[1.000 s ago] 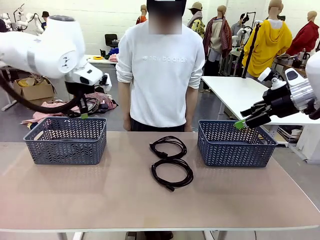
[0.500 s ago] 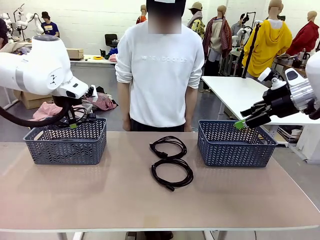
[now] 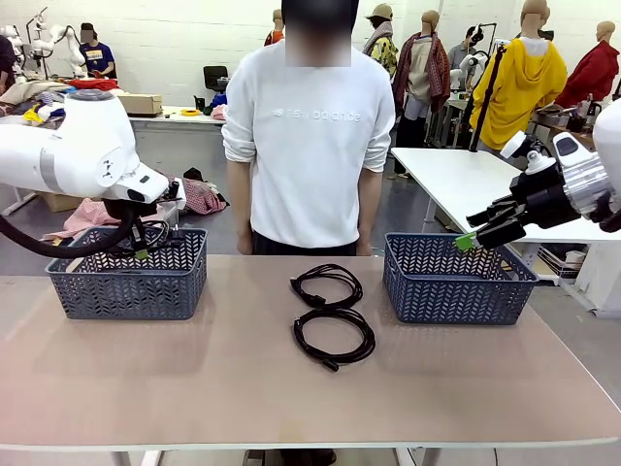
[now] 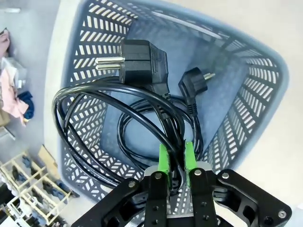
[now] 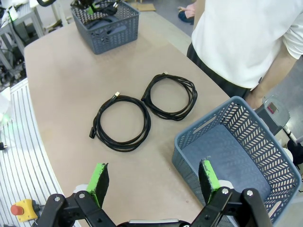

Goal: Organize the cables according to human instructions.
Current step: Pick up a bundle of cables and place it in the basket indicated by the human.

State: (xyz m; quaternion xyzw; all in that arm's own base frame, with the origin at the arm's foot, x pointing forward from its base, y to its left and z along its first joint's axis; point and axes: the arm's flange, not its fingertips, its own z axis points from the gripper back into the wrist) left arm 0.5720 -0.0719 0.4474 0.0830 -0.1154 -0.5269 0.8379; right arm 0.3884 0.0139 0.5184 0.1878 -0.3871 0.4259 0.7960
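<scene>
Black power cord (image 4: 142, 59) hangs clamped in my left gripper (image 4: 176, 158) over the blue-grey basket (image 4: 265, 85), its loop past the 9 o'clock rim, so releasing could drape it outside; my right gripper (image 5: 154, 177) stands open.

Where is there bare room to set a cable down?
Bare: the beige tabletop's near strip before both baskets, and the empty right blue-grey lattice basket. Crowded: the middle, with two coiled black cords, and the left lattice basket, where the left claw holds a third cord.

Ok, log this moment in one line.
left gripper: shut on cable over left basket | right gripper: open near right basket | table: two coiled cables
</scene>
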